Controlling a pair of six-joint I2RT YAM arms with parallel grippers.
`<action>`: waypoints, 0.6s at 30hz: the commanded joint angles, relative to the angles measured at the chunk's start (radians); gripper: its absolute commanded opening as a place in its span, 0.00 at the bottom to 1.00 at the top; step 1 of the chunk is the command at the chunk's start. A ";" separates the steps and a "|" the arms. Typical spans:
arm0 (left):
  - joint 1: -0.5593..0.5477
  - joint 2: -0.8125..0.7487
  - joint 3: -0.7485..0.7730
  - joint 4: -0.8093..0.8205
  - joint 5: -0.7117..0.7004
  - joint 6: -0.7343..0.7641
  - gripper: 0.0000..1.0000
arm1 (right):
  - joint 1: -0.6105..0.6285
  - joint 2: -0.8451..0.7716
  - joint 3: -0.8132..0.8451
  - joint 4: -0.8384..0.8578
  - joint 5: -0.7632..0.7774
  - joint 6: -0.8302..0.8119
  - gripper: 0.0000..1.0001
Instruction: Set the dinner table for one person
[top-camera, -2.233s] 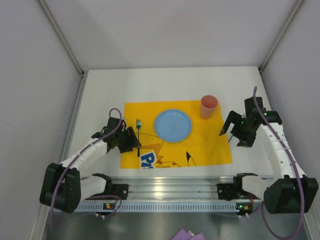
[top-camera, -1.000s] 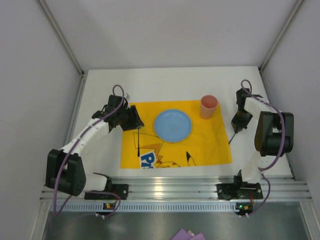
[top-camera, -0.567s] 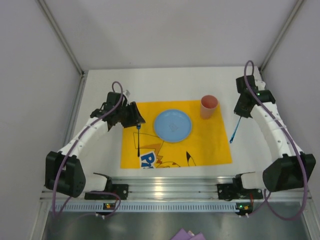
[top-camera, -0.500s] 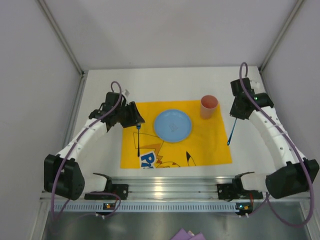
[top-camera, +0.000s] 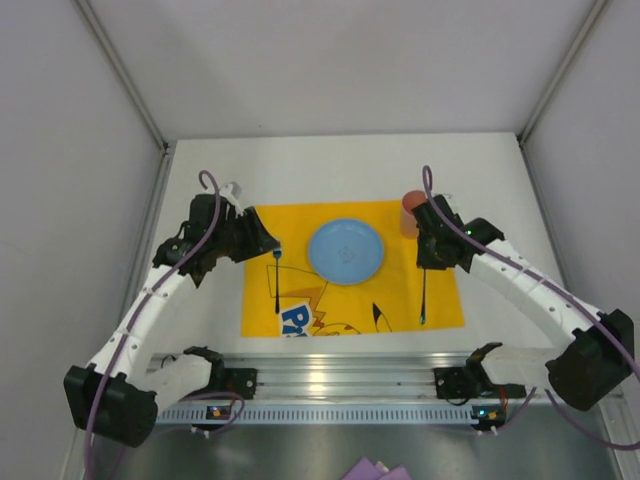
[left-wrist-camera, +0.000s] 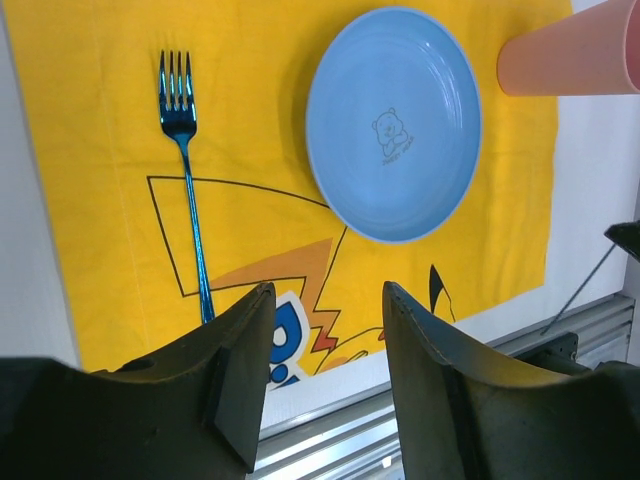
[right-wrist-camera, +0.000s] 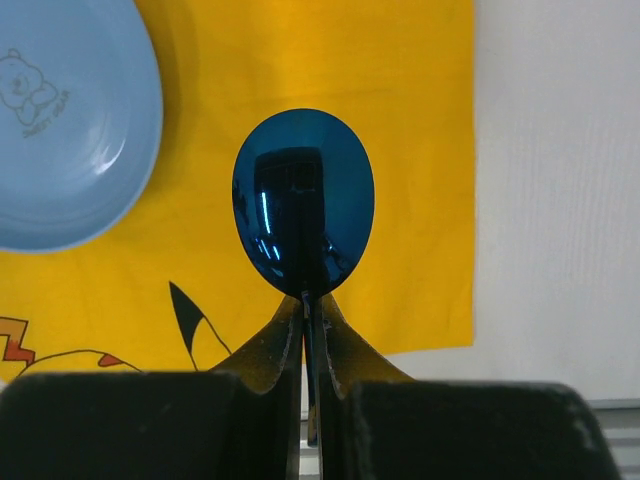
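Note:
The white dinner table (top-camera: 330, 165) carries a yellow placemat (top-camera: 400, 290). On the mat rest a blue plate (top-camera: 345, 250), a blue fork (top-camera: 277, 282) to its left and a pink cup (top-camera: 408, 212) at the back right, partly hidden by my right arm. My right gripper (top-camera: 424, 266) is shut on a blue spoon (top-camera: 423, 300), held over the mat's right part. In the right wrist view the spoon's bowl (right-wrist-camera: 303, 200) sticks out past the fingertips. My left gripper (top-camera: 266, 240) hangs open and empty just back-left of the fork (left-wrist-camera: 187, 170).
A metal rail (top-camera: 340, 375) with both arm bases runs along the near edge. Grey walls close in the table on the left, right and back. In the left wrist view the cup (left-wrist-camera: 565, 55) stands just past the plate (left-wrist-camera: 393, 125).
My right arm has swung left from the table's right side, carrying the spoon over the mat's right part. The left arm has risen and moved slightly toward the back; the fork stays put.

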 joint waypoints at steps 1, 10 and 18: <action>0.005 -0.066 -0.007 -0.059 -0.034 -0.016 0.52 | 0.017 0.058 0.000 0.192 -0.066 0.004 0.00; 0.005 -0.144 -0.007 -0.118 -0.097 -0.009 0.52 | 0.017 0.266 0.085 0.271 -0.083 -0.039 0.00; 0.005 -0.132 -0.007 -0.111 -0.103 -0.008 0.52 | 0.017 0.351 0.116 0.273 -0.066 -0.062 0.11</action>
